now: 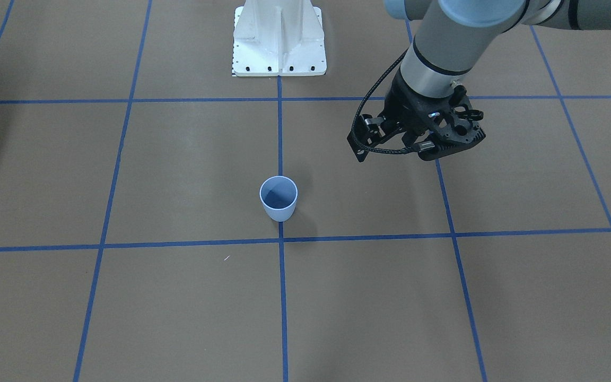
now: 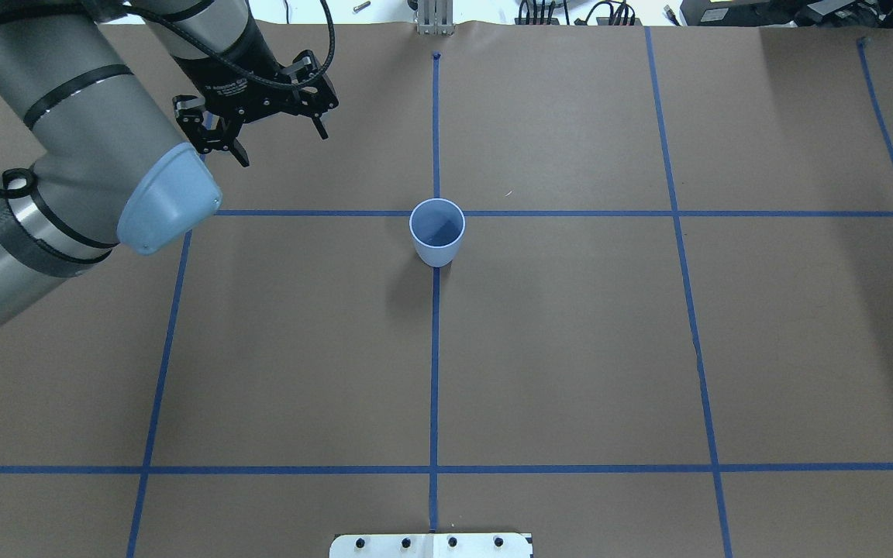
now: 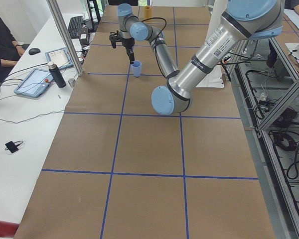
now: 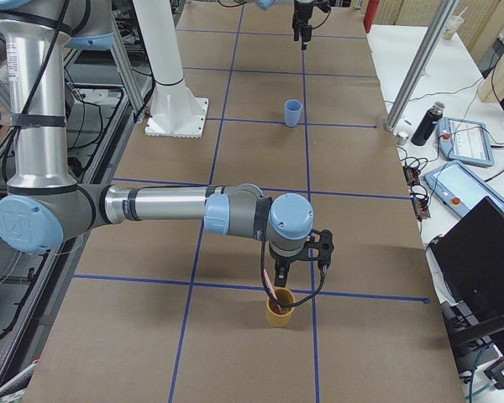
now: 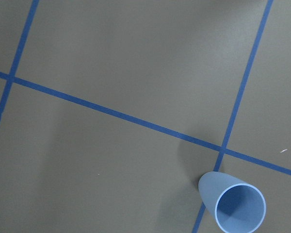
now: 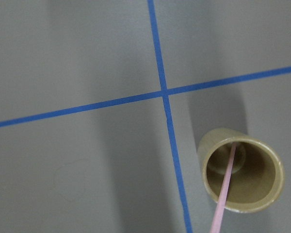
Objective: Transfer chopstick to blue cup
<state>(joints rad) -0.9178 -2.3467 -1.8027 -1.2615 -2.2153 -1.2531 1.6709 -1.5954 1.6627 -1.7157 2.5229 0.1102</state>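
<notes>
Blue cup (image 2: 437, 242) upright mid-table (image 2: 570, 349), on a blue tape line (image 2: 435, 349). Left gripper (image 2: 282, 146) hovers to its far left, fingers spread wide, empty. Chopstick (image 6: 225, 189) leans in a tan cup (image 6: 259, 187) at the table's right end, well apart from the blue cup, under the right gripper (image 4: 296, 273); that gripper is open.

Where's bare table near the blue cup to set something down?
The table is bare on the robot's right of the blue cup, and between it and the white base plate. Crowded: the cup's far left, under the open left gripper, and the right end, where the right gripper hangs over the tan cup.
</notes>
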